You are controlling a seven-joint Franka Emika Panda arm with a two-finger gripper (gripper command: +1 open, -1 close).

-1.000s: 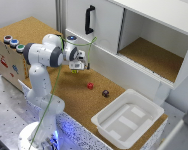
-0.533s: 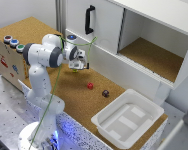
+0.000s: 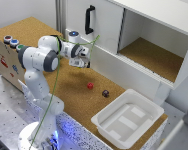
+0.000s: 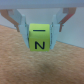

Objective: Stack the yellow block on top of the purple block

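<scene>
My gripper [image 3: 83,61] hangs above the cork table, shut on the yellow block [image 4: 40,38]. In the wrist view the block sits between both fingers [image 4: 22,25] with black marks on its face, lifted off the cork. The purple block [image 3: 105,93], small and dark, rests on the cork toward the exterior view's right of the gripper and nearer the camera. It stands apart from the gripper.
A red cube [image 3: 90,85] lies just beside the purple block. A white tray [image 3: 110,127] sits at the table's near right corner. A white cabinet with a black handle [image 3: 89,20] and an open compartment stands behind. A box with coloured buttons [image 3: 9,42] is at the left.
</scene>
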